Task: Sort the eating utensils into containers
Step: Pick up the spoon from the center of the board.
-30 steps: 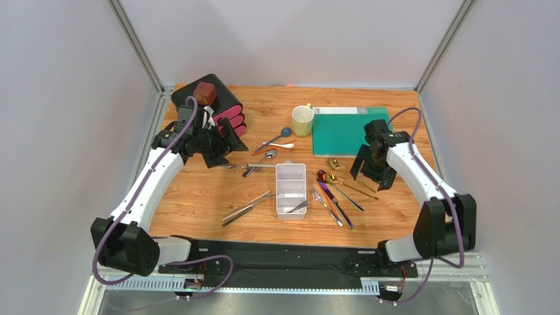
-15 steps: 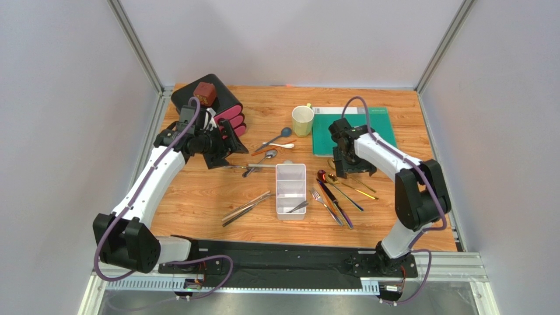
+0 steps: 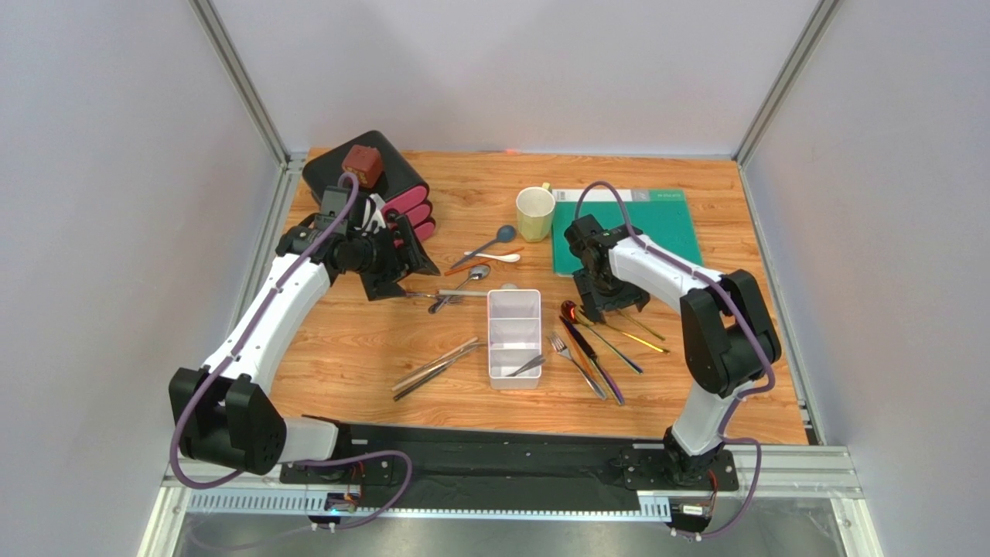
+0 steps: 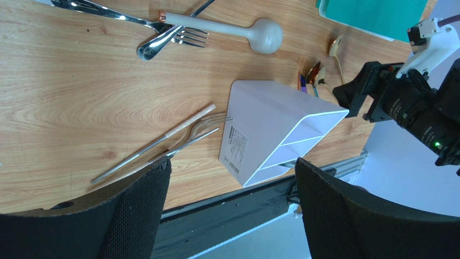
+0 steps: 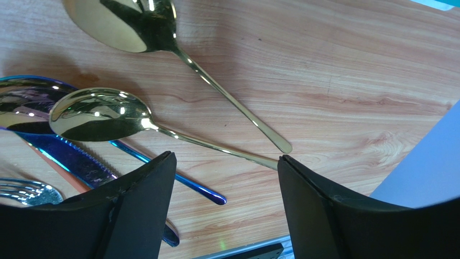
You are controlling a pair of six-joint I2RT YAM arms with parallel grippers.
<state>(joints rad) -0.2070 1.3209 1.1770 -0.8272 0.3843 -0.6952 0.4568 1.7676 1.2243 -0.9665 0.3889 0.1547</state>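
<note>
White plastic rectangular tray (image 3: 513,316) sits mid-table, long side running away from the arm bases. Thin dividers split it into compartments. One slim silver utensil (image 3: 526,366) lies slantwise in the near-end compartment (spoon, fork or knife: too small to tell from overhead).

The rest of the cutlery is loose on the table.
- Left of the tray: a pale-handled silver stick (image 4: 183,125) and a silver fork (image 4: 208,121) side by side, close to its wall.
- Far side: a glossy white spoon (image 4: 254,33), a dull blue spoon (image 3: 503,233) and a silver spoon (image 3: 476,276).
- Right side: two polished gold spoons (image 5: 100,116), bowls mirror-bright, handles drawing together towards their tips. An iridescent purple spoon (image 5: 24,100) is tucked against the nearer gold bowl. A serrated blue-purple knife (image 5: 70,162) lies beside it.

Right gripper (image 5: 225,157) hangs low over the gold spoons, jaws spread wide, nothing between them. Left gripper (image 4: 232,163) sits by the black box with pink drawers (image 3: 384,186), jaws likewise wide, gripping nothing.

Surface: warm wood-grain tabletop (image 3: 349,348), matte. A flat teal mat (image 3: 628,238) and a pale yellow mug (image 3: 535,212) stand at the far side. Plain grey-white walls with aluminium posts close in three sides.
</note>
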